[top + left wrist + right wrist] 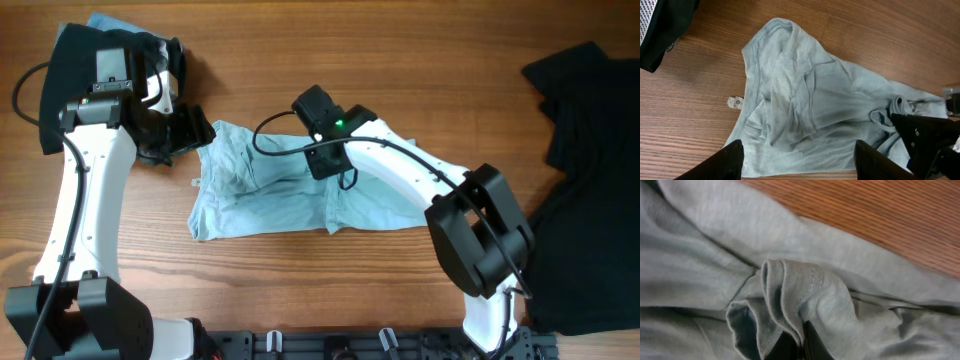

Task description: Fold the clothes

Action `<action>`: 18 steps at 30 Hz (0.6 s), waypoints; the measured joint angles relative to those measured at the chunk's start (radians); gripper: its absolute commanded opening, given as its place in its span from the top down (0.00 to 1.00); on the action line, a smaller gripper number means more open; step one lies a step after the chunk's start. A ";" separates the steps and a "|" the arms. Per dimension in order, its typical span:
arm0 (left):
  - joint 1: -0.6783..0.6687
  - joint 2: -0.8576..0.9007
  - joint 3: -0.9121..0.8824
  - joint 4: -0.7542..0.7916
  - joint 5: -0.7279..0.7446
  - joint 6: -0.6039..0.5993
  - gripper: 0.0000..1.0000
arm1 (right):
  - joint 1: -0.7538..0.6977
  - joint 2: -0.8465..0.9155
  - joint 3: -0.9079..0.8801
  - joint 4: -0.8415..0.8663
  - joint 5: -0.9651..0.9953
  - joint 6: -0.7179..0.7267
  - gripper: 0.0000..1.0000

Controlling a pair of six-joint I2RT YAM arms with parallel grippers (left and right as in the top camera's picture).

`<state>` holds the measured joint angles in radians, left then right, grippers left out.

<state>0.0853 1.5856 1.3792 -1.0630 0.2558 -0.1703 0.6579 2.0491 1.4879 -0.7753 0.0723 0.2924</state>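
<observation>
A pale light-blue T-shirt (270, 195) lies crumpled in the middle of the wooden table. My right gripper (322, 152) sits on its upper middle part and is shut on a bunched fold of a hem (790, 297) of the T-shirt. My left gripper (185, 130) hovers at the shirt's left end, open and empty; in the left wrist view its fingers (799, 160) straddle the shirt (805, 100) from above. A black garment (590, 170) lies at the right. Another black garment (70, 70) lies at the far left over a light-blue piece (105, 22).
A small white tag (735, 102) lies on the wood just left of the shirt. Bare wooden table (400, 60) surrounds the shirt. The arm bases (300, 345) stand at the front edge.
</observation>
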 measured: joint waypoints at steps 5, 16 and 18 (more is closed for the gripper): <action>0.000 0.000 0.000 0.000 0.000 0.000 0.30 | -0.009 -0.014 0.000 0.012 0.001 0.003 0.96; 0.000 0.000 0.000 0.001 0.000 0.000 0.29 | -0.013 -0.026 0.001 0.021 -0.039 0.018 0.41; 0.000 0.000 0.000 0.000 0.000 0.000 0.27 | -0.015 -0.029 0.001 0.016 -0.039 0.018 0.42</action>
<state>0.0853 1.5856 1.3792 -1.0634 0.2558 -0.1703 0.6430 2.0205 1.4887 -0.7589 0.0330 0.3107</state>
